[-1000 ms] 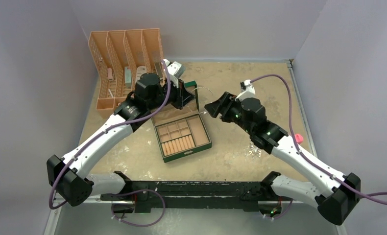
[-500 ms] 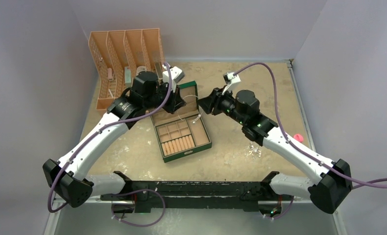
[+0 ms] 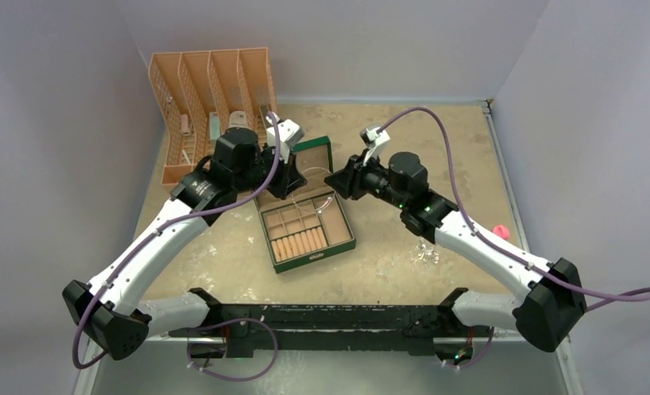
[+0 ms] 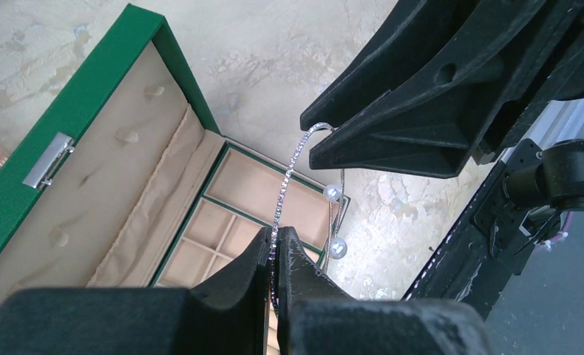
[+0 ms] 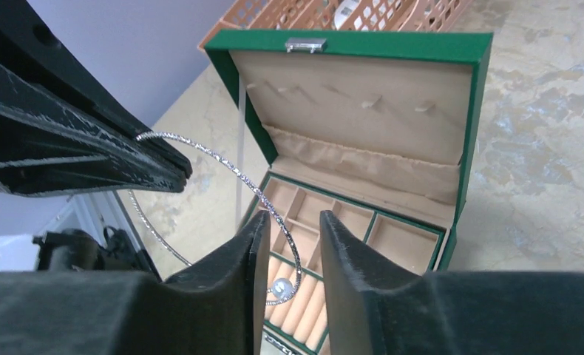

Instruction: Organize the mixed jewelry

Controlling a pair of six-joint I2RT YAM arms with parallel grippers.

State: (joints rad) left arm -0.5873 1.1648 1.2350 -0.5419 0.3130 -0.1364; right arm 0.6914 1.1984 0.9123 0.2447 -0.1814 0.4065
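Jewelry sorting has barely begun, we judge: our left gripper (image 4: 276, 248) pinches the glittering hoop (image 4: 285, 181) above the open green jewelry box (image 4: 89, 89), our right gripper (image 5: 295, 220) stands part-open around it, and a silvery cluster (image 3: 426, 252) lies on the table (image 3: 470, 148).

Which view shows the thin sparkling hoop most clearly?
Left wrist: close up, the hoop runs from the left gripper to the right gripper, both pearl ends visible. Right wrist shows an arc and one pearl; top external only a faint line.
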